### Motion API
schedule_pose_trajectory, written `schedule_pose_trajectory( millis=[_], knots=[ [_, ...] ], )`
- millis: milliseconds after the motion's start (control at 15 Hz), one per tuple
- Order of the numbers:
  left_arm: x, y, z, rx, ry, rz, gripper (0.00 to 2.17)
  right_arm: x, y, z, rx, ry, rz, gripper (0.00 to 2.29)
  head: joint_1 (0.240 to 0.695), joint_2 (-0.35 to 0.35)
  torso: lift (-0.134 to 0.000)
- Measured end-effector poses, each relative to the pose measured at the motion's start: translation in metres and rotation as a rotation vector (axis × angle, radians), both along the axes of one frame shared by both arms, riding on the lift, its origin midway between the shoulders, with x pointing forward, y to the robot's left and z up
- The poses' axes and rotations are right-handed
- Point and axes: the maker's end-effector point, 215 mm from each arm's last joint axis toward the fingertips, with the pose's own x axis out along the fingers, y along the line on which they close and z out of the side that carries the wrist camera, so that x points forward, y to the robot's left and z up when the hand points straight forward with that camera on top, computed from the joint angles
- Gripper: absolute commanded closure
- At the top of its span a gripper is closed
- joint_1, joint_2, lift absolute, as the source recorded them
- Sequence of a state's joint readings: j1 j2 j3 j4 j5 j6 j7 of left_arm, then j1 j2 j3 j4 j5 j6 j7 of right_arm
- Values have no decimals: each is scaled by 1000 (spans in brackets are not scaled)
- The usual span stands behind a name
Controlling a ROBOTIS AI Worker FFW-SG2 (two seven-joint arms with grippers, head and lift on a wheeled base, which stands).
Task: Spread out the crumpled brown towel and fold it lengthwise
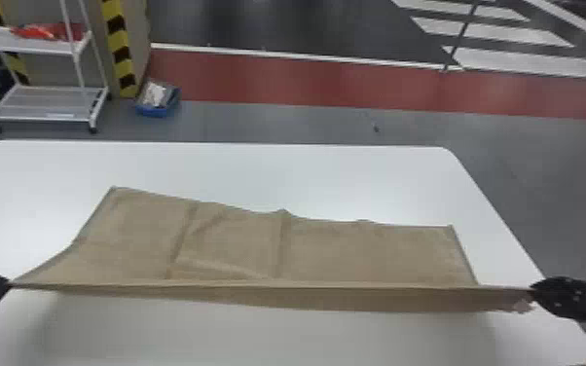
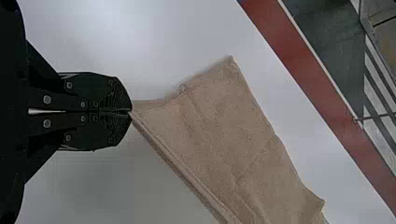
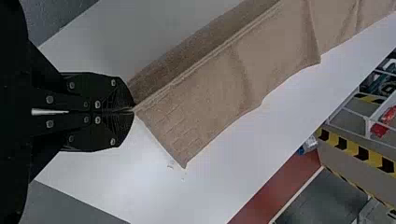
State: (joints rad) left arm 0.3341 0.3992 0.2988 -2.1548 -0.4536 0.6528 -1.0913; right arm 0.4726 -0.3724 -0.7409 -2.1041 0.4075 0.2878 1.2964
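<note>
The brown towel (image 1: 238, 248) is stretched wide, its far part lying on the white table and its near edge pulled taut and raised between both grippers. My left gripper (image 1: 9, 283) is at the left end of that edge; in the left wrist view the left gripper (image 2: 131, 110) is shut on a corner of the towel (image 2: 219, 130). At the right end is my right gripper (image 1: 533, 290), and in the right wrist view the right gripper (image 3: 134, 110) is shut on the other corner of the towel (image 3: 205, 112). A few creases cross the cloth, and a strip hangs below the taut edge.
The white table (image 1: 277, 170) extends beyond the towel on the far side and both sides. Past its far edge, a white shelf cart (image 1: 44, 104) and a blue box (image 1: 156, 104) stand on the floor at the left.
</note>
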Motion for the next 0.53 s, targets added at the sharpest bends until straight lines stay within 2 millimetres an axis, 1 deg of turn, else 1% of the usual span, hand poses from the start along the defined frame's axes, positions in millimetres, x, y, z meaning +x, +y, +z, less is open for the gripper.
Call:
schedule_pose_trajectory(
  millis=[200, 400, 533],
  knots=[
    [-6, 6, 14, 5, -1, -15, 1376, 0, -14, 5, -9, -7, -21, 1831, 695, -201, -124],
    [-11, 9, 33, -7, -4, -26, 1372, 3, -22, 12, -14, -22, -34, 1831, 695, -212, -124],
    [-12, 12, 38, -8, -7, -27, 1372, 5, -26, 13, -12, -26, -41, 1831, 695, -212, -124]
  ],
)
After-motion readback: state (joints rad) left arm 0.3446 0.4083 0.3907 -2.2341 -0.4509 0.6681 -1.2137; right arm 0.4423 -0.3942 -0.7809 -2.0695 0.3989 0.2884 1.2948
